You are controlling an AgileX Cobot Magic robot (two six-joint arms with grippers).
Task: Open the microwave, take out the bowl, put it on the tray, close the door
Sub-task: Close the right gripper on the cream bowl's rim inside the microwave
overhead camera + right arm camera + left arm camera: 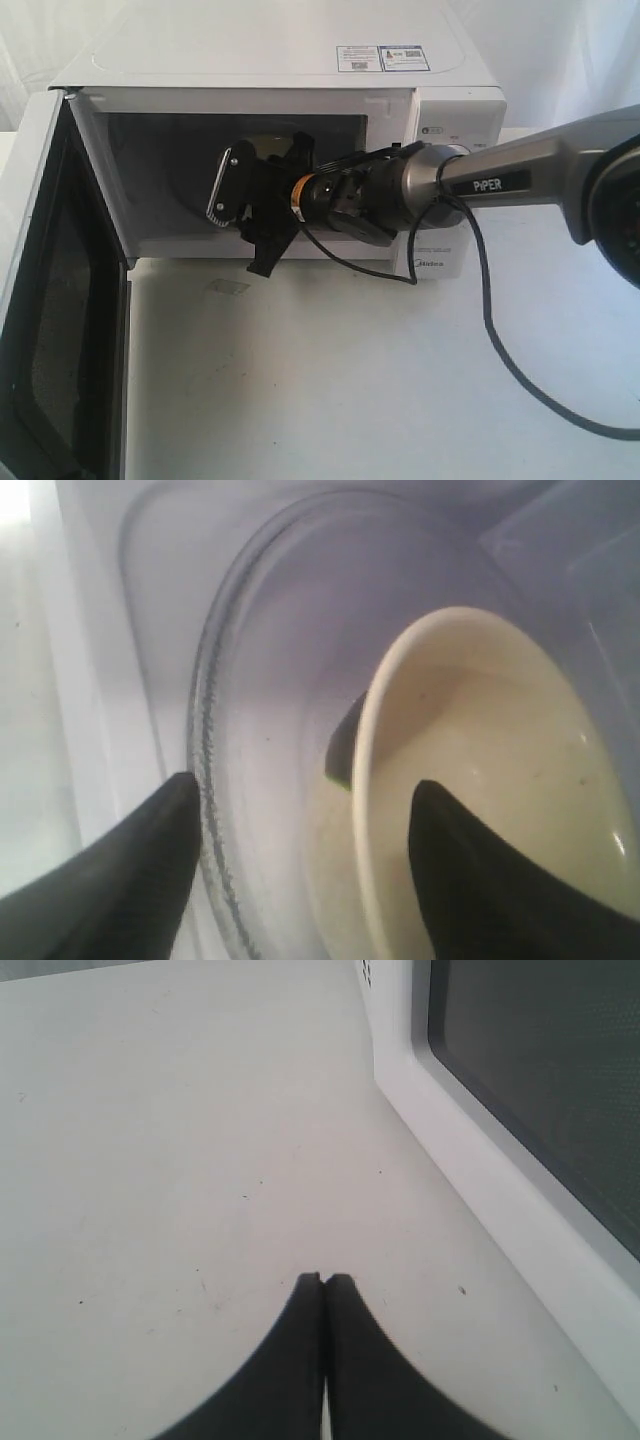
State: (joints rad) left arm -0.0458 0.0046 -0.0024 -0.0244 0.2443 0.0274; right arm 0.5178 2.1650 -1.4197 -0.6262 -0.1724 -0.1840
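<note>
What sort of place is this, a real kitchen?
Probably a lab test bench, not a kitchen: a microwave on a plain white table, pale drapes behind, and a robot arm's right gripper reaching inside.

The microwave (250, 60) stands at the back of the tabletop (330, 380), its door (40, 300) open to the left. Inside, the bowl (480, 780) sits on the turntable (260, 730), its rim between the fingers of the right tool (305, 785).

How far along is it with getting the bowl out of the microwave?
Done: the door stands wide open. In hand: the right gripper is inside the microwave, jaws open, straddling the rim of the bowl, not yet closed on it. Left: grip the bowl, lift it out, set it on the tray, not in view, and close the door. The left gripper is shut above the table.
</note>
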